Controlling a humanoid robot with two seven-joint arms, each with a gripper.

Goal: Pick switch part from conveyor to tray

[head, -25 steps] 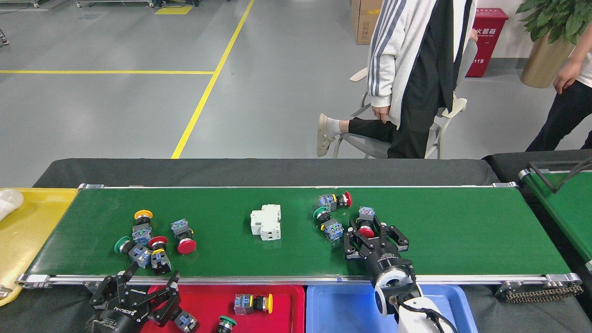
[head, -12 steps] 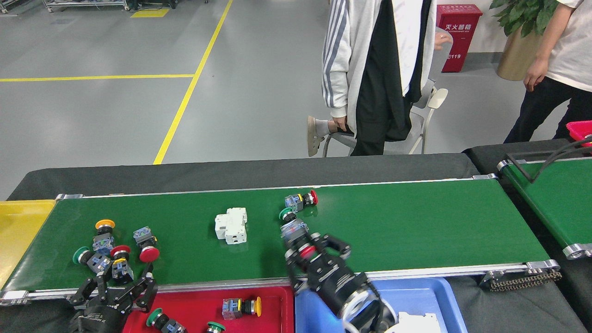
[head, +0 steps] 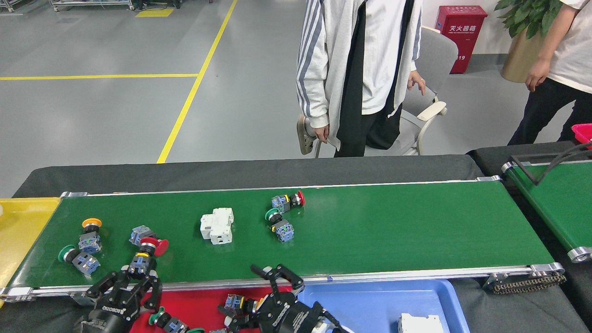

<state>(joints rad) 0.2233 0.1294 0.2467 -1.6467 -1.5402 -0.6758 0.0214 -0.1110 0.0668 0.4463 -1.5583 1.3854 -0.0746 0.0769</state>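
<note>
The long green belt [head: 370,231] still has switch parts lying on it. Half a second ago the right gripper [head: 270,296] was up on the belt, closed around a part with a red top. Now it has pulled back off the belt and hangs over the red tray [head: 199,305], close to the blue tray [head: 370,300]. Its fingers are spread apart. I cannot tell for sure if anything is between them. A part with a yellow top [head: 238,304] lies in the red tray right by it.

The left gripper [head: 134,277] has moved a little. It now sits at the near edge of the belt, and its fingers are on both sides of a part with a red and yellow top [head: 142,261]. I cannot tell if it is squeezing the part yet.

The part with the red round button [head: 155,245] now lies just above that one. Two parts, one with a red top [head: 287,201] and one with a green top [head: 279,224], stay in the middle of the belt. The white block [head: 216,225] is next to them. On the left, an orange-topped part [head: 90,233] and a green-topped part [head: 74,258] lie near the yellow tray [head: 23,231].

The person in the striped jacket [head: 351,78] has shifted a little to the left.
</note>
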